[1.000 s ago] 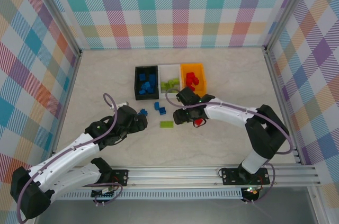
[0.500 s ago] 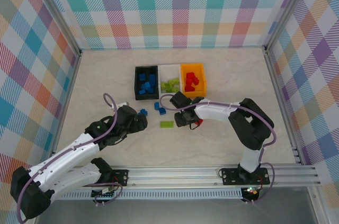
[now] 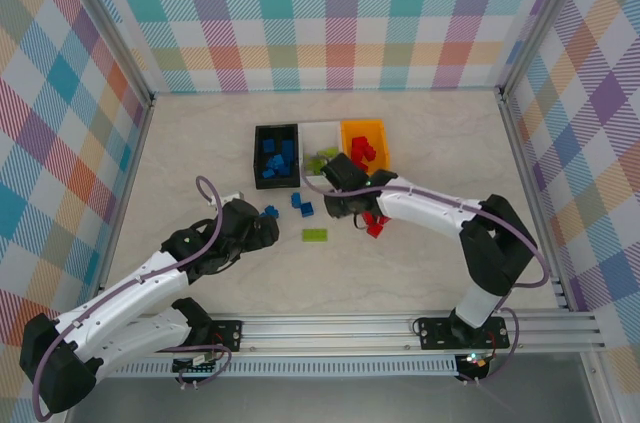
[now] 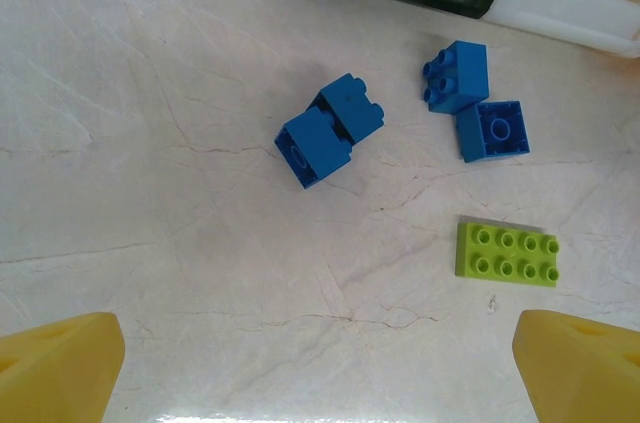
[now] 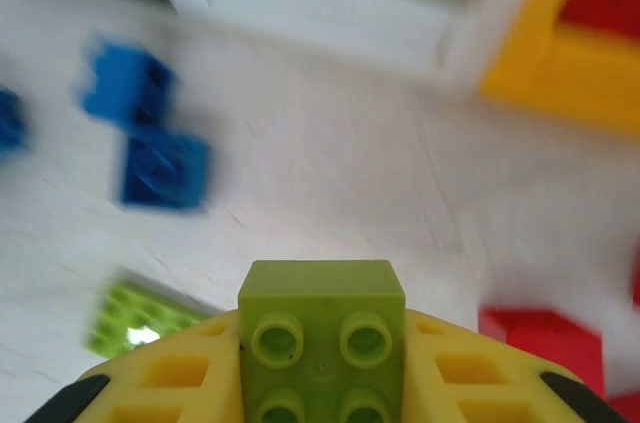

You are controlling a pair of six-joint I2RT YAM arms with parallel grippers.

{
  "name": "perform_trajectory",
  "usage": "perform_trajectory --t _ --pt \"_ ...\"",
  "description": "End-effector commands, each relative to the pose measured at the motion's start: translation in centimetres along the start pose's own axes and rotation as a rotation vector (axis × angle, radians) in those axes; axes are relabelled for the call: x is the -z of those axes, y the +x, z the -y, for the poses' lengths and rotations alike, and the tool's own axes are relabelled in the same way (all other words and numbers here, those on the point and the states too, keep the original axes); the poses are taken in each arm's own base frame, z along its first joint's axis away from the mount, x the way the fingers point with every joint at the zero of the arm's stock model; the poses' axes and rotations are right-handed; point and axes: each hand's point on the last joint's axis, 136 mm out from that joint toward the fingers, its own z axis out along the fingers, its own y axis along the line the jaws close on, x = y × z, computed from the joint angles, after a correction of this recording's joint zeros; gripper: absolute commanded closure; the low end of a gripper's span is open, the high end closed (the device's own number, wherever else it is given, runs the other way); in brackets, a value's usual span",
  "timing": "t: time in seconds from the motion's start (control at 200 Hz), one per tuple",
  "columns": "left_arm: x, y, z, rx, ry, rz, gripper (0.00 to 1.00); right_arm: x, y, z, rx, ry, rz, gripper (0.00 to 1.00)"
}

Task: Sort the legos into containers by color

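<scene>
Above tabletop (image 3: 200, 143) just in front of white bin (image 3: 322, 133): right end effector (image 3: 345, 201), pinched tight on lime green lego (image 5: 322, 308), four studs facing the wrist camera. Beyond it in the right wrist view, all blurred: two blue legos (image 5: 160, 168) at left, flat lime plate (image 5: 130, 318) lower left, red lego (image 5: 540, 338) lower right, white and orange bin (image 5: 560, 73) walls across the top. Left end effector (image 4: 320, 373) spread wide, gripping nothing, touching nothing, above joined blue pair (image 4: 328, 130). Right of that pair, two more blue bricks (image 4: 457, 76) just beside each other, with the lime plate nearer the camera. Black bin (image 3: 258, 153) holding blue legos, white bin lime ones, orange bin red ones.
</scene>
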Motion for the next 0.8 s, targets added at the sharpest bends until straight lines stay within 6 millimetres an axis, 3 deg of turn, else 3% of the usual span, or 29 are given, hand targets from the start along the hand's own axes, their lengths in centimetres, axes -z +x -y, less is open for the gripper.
perform_trajectory --t 0.0,0.26,0.46,0.54,0.645,0.795 --pt "-0.4 0.4 -0.4 -0.016 -0.013 -0.003 0.0 0.7 -5.1 -0.4 0.018 -0.008 0.095 0.68" --pt "-0.4 0.3 -0.3 -0.024 -0.019 -0.003 0.0 -4.4 -12.2 0.9 -0.044 0.051 0.133 0.66" --pt "-1.0 0.4 -0.6 -0.025 -0.051 -0.011 0.0 -7.6 -13.8 2.1 -0.087 0.081 0.095 0.63" --pt "-1.4 0.4 -0.6 -0.019 -0.065 -0.027 0.0 -7.9 -14.0 2.3 -0.104 0.081 0.091 0.58" --pt "-2.1 0.5 -0.3 -0.004 -0.056 -0.05 0.0 -7.1 -14.8 2.1 -0.112 0.065 0.108 0.42" --pt "-3.4 0.3 0.0 -0.003 -0.054 -0.08 0.02 -3.5 -16.1 1.5 -0.113 0.018 0.174 0.35"
